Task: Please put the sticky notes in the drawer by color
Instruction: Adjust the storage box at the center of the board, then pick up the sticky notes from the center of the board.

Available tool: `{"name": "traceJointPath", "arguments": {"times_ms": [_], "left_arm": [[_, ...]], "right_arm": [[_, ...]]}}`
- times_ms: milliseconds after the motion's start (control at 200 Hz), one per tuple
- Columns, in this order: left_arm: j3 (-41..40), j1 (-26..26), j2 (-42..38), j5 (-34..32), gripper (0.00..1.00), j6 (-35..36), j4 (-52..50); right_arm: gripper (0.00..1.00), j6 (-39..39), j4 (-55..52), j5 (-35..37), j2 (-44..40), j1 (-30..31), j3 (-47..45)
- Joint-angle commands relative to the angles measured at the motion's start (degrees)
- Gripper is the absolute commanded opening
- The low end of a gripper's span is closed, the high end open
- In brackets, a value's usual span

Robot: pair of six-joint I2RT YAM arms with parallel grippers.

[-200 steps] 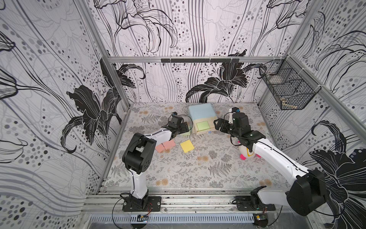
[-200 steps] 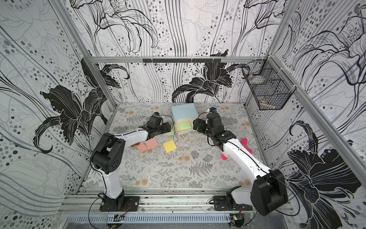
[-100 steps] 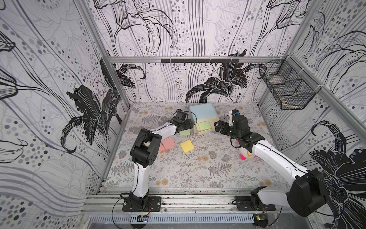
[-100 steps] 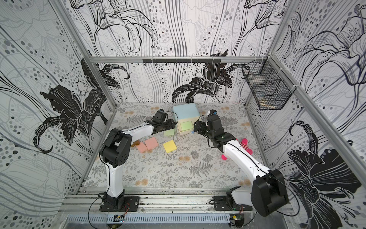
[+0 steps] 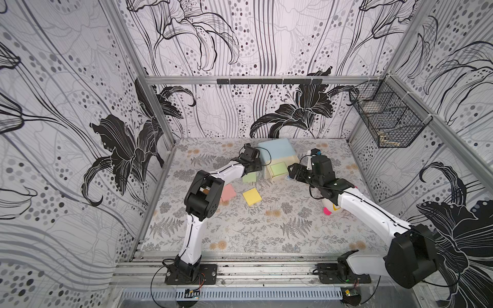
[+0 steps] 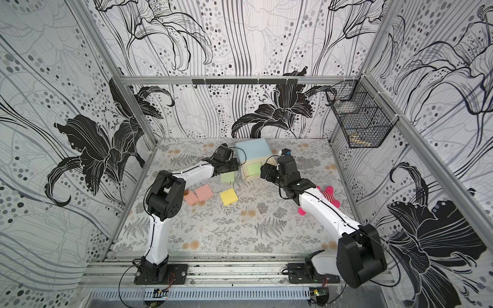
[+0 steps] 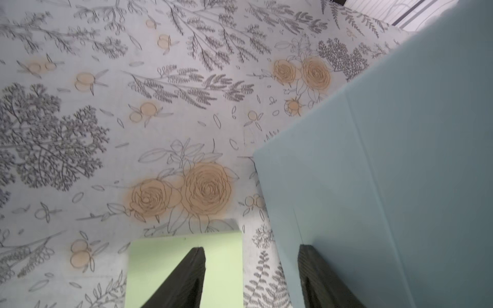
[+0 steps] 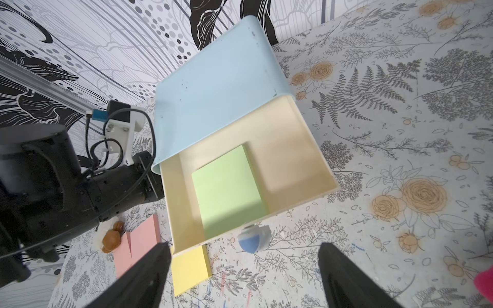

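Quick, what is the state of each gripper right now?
Left gripper: jaws partly open, holding nothing.
Right gripper: jaws wide open, holding nothing.

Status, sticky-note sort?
Left gripper open at loose green pad beside chest. Right gripper open at pulled-out drawer. Other green pad inside; pink pads, yellow pad on table. Nothing blocking.

The left gripper (image 7: 250, 248) has moved up to the mini drawer chest (image 7: 373, 186), now just beside its blue side, jaws narrower; the left arm's elbow (image 5: 204, 194) has swung nearer the chest too.
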Motion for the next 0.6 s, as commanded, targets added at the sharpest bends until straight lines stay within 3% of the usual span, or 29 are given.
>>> {"name": "traceJointPath", "arguments": {"times_ms": [0, 185, 330, 596], "left_arm": [[6.15, -0.36, 3.73, -1.18, 0.55, 2.73, -1.75], [13.16, -0.35, 9.03, -1.57, 0.49, 4.77, -7.8], [13.14, -0.34, 9.4, -1.04, 0.52, 6.65, -10.0], [8.63, -0.3, 6.62, -6.32, 0.58, 8.69, -12.71]], "right_arm": [[0.92, 0.2, 1.29, -0.14, 0.52, -0.23, -0.91], [0.92, 0.39, 1.21, -0.1, 0.61, -0.23, -1.39], [0.92, 0.39, 1.31, -0.01, 1.08, -0.23, -1.3], [0.92, 0.41, 1.72, -0.79, 2.72, -0.23, -0.11]]}}
